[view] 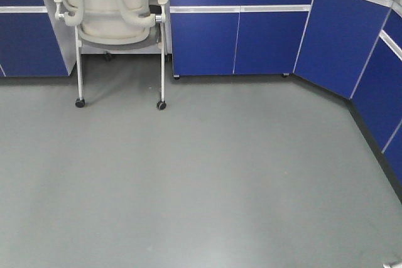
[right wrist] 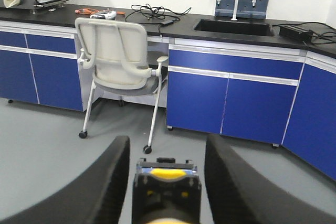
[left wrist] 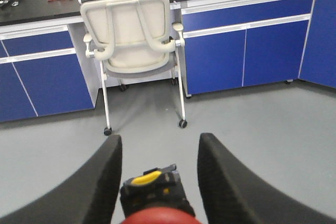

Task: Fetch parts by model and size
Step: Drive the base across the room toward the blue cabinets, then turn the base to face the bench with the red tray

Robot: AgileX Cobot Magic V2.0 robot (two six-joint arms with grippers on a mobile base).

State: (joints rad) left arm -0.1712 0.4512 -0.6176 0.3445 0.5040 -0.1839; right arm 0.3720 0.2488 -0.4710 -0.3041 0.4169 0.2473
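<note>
In the left wrist view my left gripper (left wrist: 160,142) holds the red push-button switch (left wrist: 157,198) between its black fingers (left wrist: 100,182). The red cap (left wrist: 160,217) is at the bottom edge and the dark base with a yellow part points away, high above the floor. In the right wrist view my right gripper (right wrist: 168,142) holds the yellow push-button switch (right wrist: 166,187) the same way. Its yellow cap (right wrist: 165,222) barely shows at the bottom edge. Neither gripper nor switch shows in the front view.
A white wheeled chair (view: 113,10) stands ahead on the left against blue cabinets (view: 239,29), which also run down the right side (view: 377,73). Grey floor (view: 188,180) lies in front. The black countertop (right wrist: 173,24) carries cables and has a sink (right wrist: 233,24).
</note>
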